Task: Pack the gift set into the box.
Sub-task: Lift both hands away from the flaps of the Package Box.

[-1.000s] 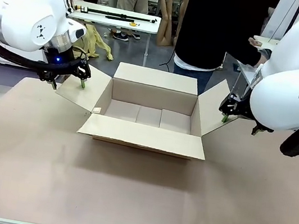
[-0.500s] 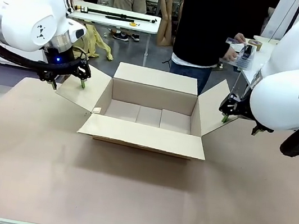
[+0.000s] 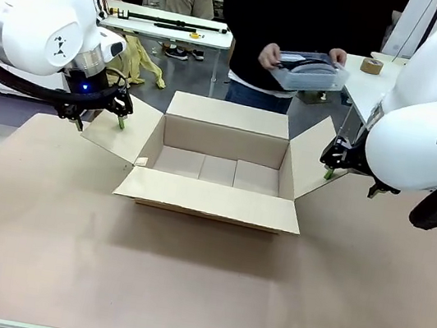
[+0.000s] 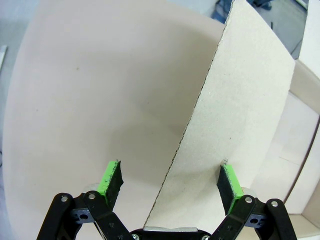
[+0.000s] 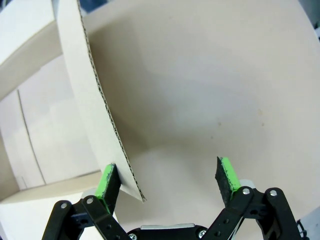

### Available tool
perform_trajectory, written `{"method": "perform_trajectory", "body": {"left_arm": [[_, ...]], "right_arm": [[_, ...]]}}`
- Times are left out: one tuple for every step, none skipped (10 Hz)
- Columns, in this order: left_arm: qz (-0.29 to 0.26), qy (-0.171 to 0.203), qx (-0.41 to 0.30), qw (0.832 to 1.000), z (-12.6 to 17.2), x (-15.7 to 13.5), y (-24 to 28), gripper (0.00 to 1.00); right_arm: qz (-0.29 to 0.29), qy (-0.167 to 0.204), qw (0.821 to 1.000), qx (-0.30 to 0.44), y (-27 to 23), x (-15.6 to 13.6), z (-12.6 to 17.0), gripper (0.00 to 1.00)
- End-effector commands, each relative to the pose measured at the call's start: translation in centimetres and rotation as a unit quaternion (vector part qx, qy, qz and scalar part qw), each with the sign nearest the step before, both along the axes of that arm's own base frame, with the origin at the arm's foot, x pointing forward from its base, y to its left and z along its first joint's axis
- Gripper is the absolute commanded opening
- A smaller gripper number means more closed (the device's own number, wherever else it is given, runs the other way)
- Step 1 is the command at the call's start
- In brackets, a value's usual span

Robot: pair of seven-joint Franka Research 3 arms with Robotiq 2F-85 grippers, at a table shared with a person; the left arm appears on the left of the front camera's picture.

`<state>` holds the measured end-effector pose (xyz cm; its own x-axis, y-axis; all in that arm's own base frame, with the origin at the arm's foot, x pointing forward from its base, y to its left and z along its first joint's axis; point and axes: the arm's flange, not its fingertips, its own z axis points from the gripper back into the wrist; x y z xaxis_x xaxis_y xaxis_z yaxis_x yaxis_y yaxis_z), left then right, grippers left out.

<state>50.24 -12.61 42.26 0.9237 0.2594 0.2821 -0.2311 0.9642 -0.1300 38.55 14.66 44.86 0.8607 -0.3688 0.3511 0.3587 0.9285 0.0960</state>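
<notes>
While the person (image 3: 308, 20) holds the gift set (image 3: 309, 72) up beyond the open box (image 3: 209, 199), the left gripper (image 4: 170, 176) and right gripper (image 5: 168, 176) straddle its side flaps (image 3: 118, 138) unclenched; unpinched, a flap could swing inward and block it.

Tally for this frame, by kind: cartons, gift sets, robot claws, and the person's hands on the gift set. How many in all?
Box: 1
Gift set: 1
Claws: 2, left claw and right claw
Person's hands: 2
Total: 6

On the box (image 3: 209, 198), the front flap hides the near strip of floor; the gift set (image 3: 309, 72) is too small to make out in detail.
</notes>
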Motion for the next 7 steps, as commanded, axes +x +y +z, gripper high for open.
{"method": "perform_trajectory", "body": {"left_arm": [[0.011,0.001,0.009,1.000,0.14,-0.12,-0.19,1.00],[0.011,0.001,0.009,1.000,0.14,-0.12,-0.19,1.00],[0.011,0.001,0.009,1.000,0.14,-0.12,-0.19,1.00],[0.011,0.001,0.009,1.000,0.14,-0.12,-0.19,1.00],[0.011,0.001,0.009,1.000,0.14,-0.12,-0.19,1.00],[0.011,0.001,0.009,1.000,0.14,-0.12,-0.19,1.00],[0.011,0.001,0.009,1.000,0.14,-0.12,-0.19,1.00]], "right_arm": [[-0.006,0.004,1.000,0.009,0.16,0.21,0.13,1.00],[-0.006,0.004,1.000,0.009,0.16,0.21,0.13,1.00],[-0.006,0.004,1.000,0.009,0.16,0.21,0.13,1.00],[-0.006,0.004,1.000,0.009,0.16,0.21,0.13,1.00],[-0.006,0.004,1.000,0.009,0.16,0.21,0.13,1.00],[-0.006,0.004,1.000,0.009,0.16,0.21,0.13,1.00],[-0.006,0.004,1.000,0.009,0.16,0.21,0.13,1.00]]}}
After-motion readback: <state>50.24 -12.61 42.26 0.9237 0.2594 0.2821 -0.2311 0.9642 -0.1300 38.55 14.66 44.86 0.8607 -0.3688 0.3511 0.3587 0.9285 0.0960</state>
